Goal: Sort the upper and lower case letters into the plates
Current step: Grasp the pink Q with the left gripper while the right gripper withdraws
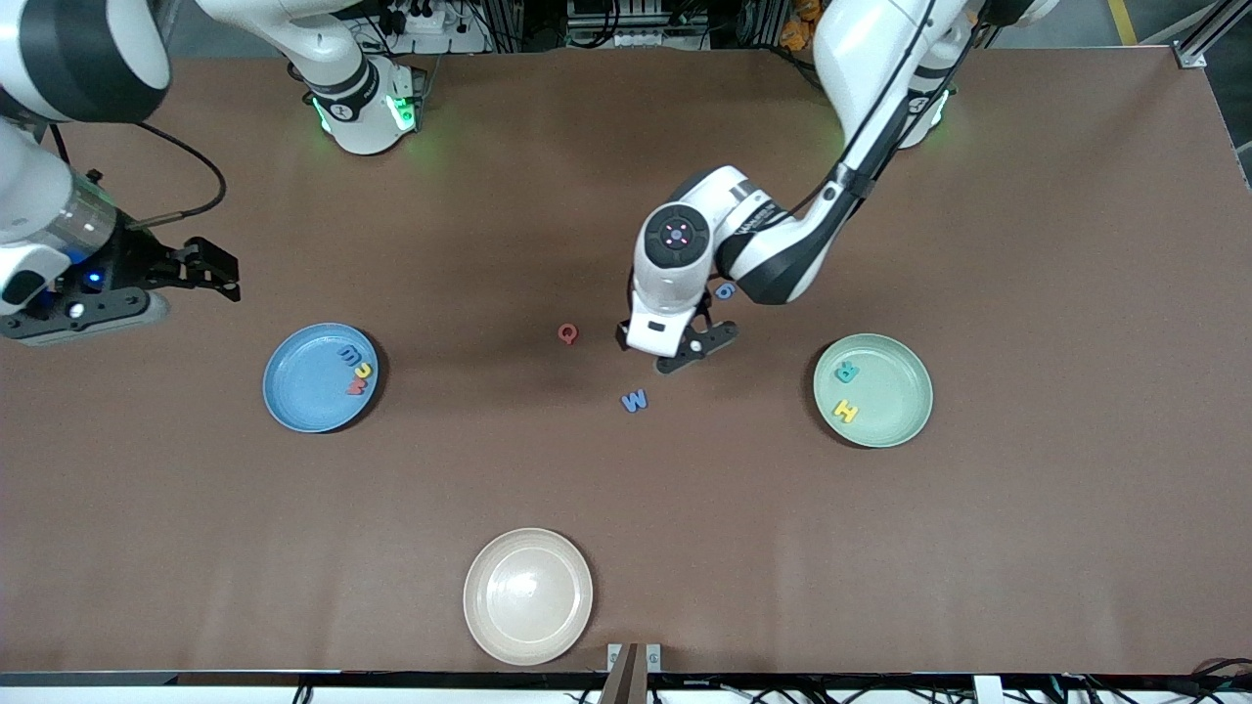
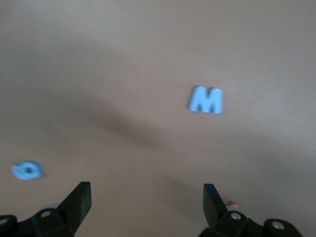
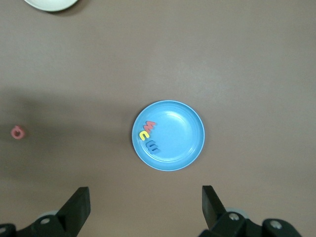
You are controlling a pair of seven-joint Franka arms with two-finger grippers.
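Observation:
The blue plate [image 1: 303, 386] [image 3: 177, 136] holds a blue m [image 1: 349, 354], a yellow u [image 1: 363, 370] and a red w [image 1: 358, 387]. On the pale green plate [image 1: 892, 391] lie a teal R [image 1: 847, 371] and a yellow H [image 1: 845, 412]. Loose on the table are a red Q [image 1: 567, 334], a blue W [image 1: 635, 400] [image 2: 206, 100] and a blue g [image 1: 725, 290] [image 2: 27, 170]. My left gripper [image 1: 675, 354] [image 2: 145, 192] hangs open and empty over the table among these three. My right gripper [image 1: 227, 272] [image 3: 144, 195] is open and empty over bare table beside the blue plate.
A cream-beige plate [image 1: 528, 595] [image 3: 52, 4] with nothing on it sits near the table's edge closest to the front camera. The red Q [image 3: 18, 132] also shows in the right wrist view. The brown table [image 1: 1027, 538] stretches wide around the plates.

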